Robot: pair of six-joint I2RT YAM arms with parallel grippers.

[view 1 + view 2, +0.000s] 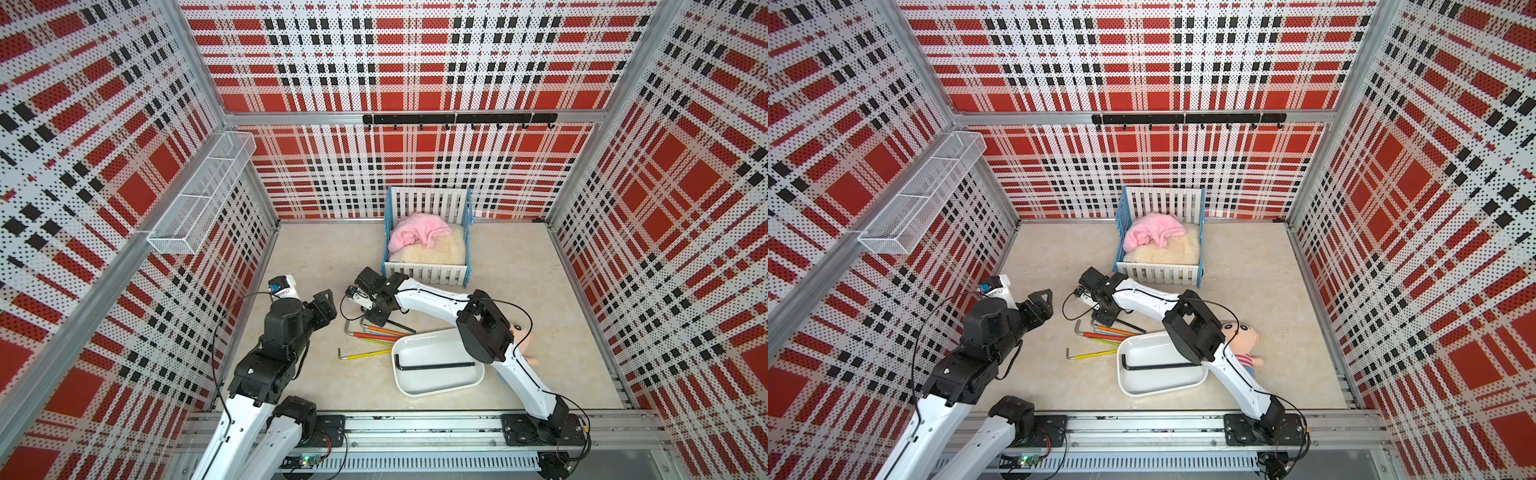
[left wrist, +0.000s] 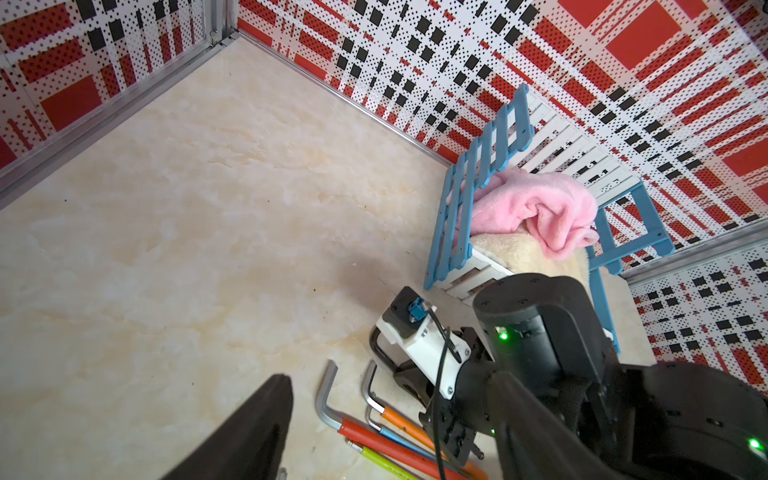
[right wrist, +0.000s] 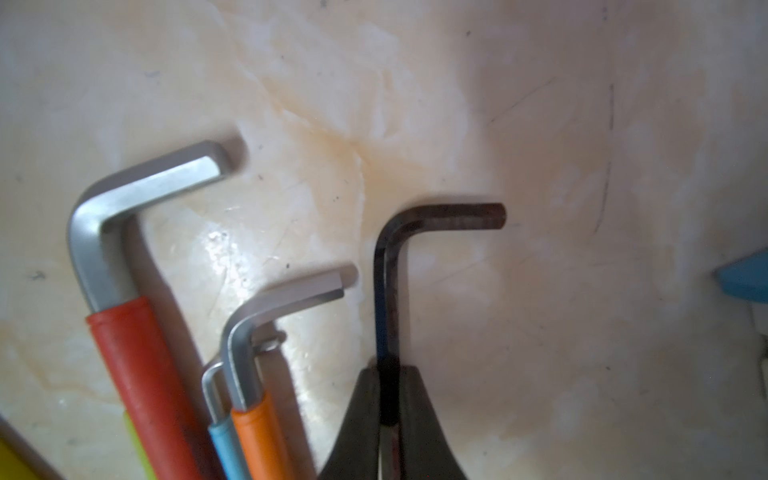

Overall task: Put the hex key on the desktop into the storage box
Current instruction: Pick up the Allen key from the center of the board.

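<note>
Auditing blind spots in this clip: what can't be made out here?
Doll: partly behind right arm, both top views.
Held black hex key: shank hidden by right gripper, right wrist view.
Hex key pile: overlapping, too small to count, top views.

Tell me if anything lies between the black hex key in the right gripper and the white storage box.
Yes: coloured-handled hex keys lie on the desktop between the black hex key, clamped in the right gripper, and the storage box. Carried above them, it likely clears.
</note>
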